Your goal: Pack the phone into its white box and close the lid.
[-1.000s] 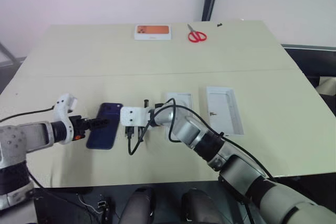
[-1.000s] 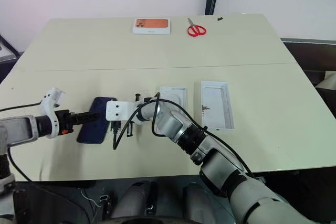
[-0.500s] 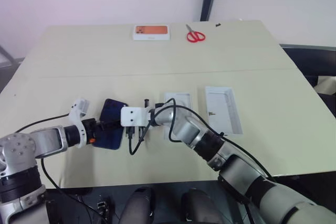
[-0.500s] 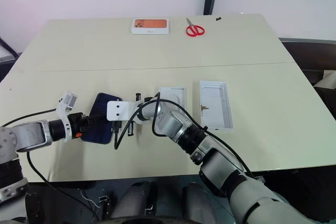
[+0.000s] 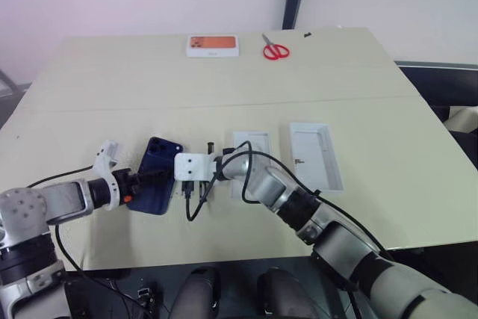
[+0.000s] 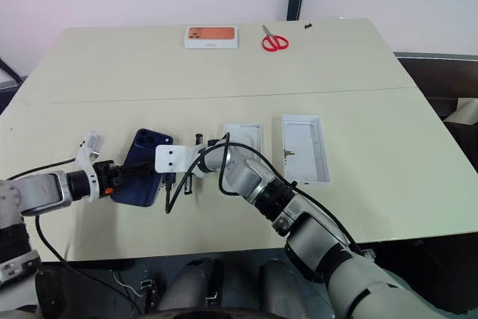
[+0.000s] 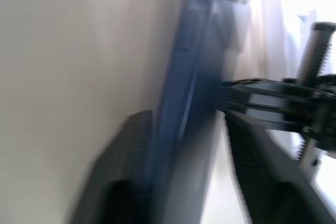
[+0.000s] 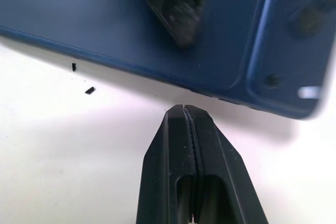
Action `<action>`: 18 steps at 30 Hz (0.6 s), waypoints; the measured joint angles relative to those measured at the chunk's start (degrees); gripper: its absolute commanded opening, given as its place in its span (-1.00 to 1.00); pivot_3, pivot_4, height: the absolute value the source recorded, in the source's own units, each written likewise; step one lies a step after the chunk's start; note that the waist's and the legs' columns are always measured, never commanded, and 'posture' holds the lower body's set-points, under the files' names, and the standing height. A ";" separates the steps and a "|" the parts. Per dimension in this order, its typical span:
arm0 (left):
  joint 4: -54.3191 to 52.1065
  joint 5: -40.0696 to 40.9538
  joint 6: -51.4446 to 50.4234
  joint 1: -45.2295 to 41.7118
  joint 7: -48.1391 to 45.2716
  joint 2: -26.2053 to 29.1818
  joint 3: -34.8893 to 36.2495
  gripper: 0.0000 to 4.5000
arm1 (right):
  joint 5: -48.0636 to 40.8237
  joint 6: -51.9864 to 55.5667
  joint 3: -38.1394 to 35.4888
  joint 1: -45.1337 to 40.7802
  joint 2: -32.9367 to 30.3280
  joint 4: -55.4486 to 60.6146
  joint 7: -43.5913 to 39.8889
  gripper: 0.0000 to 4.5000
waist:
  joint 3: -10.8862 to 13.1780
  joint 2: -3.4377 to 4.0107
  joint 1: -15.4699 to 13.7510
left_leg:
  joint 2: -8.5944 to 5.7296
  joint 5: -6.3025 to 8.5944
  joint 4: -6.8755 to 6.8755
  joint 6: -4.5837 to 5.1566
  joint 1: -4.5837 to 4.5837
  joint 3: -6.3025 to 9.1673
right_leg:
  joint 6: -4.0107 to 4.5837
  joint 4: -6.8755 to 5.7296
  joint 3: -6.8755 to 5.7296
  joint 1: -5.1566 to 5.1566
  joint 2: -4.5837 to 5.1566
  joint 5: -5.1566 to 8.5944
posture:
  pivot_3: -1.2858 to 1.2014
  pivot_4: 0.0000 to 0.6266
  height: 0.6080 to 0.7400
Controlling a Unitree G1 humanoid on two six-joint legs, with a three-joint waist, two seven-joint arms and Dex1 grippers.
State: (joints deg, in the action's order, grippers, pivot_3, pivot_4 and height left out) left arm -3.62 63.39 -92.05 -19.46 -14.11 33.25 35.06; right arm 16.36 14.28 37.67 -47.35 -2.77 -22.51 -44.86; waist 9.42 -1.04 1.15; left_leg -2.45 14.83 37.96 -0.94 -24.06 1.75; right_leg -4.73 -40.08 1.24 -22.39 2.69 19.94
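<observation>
Left wrist view: left pincer (image 5: 159,176) partly closed, seemingly pinching the phone (image 5: 157,156) by one long side. Right pincer (image 8: 184,109) shut tight, holding nothing, tip just beside the phone's other long side, at its 3 o'clock. Might slip, being thin, shiny and held only at the edge. Might drop flat onto the table (image 5: 224,87), or bump the right pincer. Sits well apart from the lid (image 5: 317,156), at its 9 o'clock. Long way running 7 to 1 o'clock, camera end at 1 o'clock, back up.
</observation>
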 measured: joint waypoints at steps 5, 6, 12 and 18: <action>0.61 -0.08 0.00 -0.12 0.52 -0.28 0.77 -0.41 | 0.32 0.03 0.00 0.19 -0.30 0.54 -0.17 -1.00 | -0.01 -0.01 0.03 | 0.00 -0.02 -0.01 -0.04 0.03 0.01 | 0.00 0.00 0.00 0.01 -0.01 0.00 | 0.03 -0.52 1.00; 0.90 -0.04 0.00 -0.16 0.59 -0.42 1.08 -0.41 | 0.35 0.08 0.00 0.26 -0.52 0.86 -0.26 -1.00 | -0.01 -0.01 0.02 | 0.00 -0.02 -0.01 -0.04 0.03 0.01 | 0.00 0.00 0.00 0.01 -0.01 0.00 | 0.03 -0.52 1.00; 1.68 1.37 0.01 -0.63 2.62 -1.37 2.20 -0.41 | 0.82 0.87 -0.03 1.20 -3.43 4.71 -1.42 -1.00 | 0.00 -0.02 -0.16 | 0.00 -0.02 -0.01 -0.04 0.03 0.01 | 0.00 0.00 0.00 0.01 -0.01 0.00 | 0.03 -0.52 1.00; 5.93 3.63 0.01 -2.90 8.43 -2.49 4.63 -0.41 | -1.14 6.10 -4.21 1.67 -7.05 13.13 -4.66 -1.00 | 0.00 -0.03 -0.10 | 0.00 -0.02 -0.01 -0.03 0.02 0.01 | 0.00 0.00 0.01 0.01 -0.01 0.00 | 0.03 -0.52 1.00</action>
State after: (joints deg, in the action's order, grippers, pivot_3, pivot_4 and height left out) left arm 2.31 67.01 -92.04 -22.36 -5.68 30.76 39.69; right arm 15.22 20.38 33.46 -45.68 -9.82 -9.37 -49.53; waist 9.43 -1.07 1.05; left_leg -2.45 14.81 37.95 -0.97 -24.04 1.76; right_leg -4.73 -40.08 1.24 -22.38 2.68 19.94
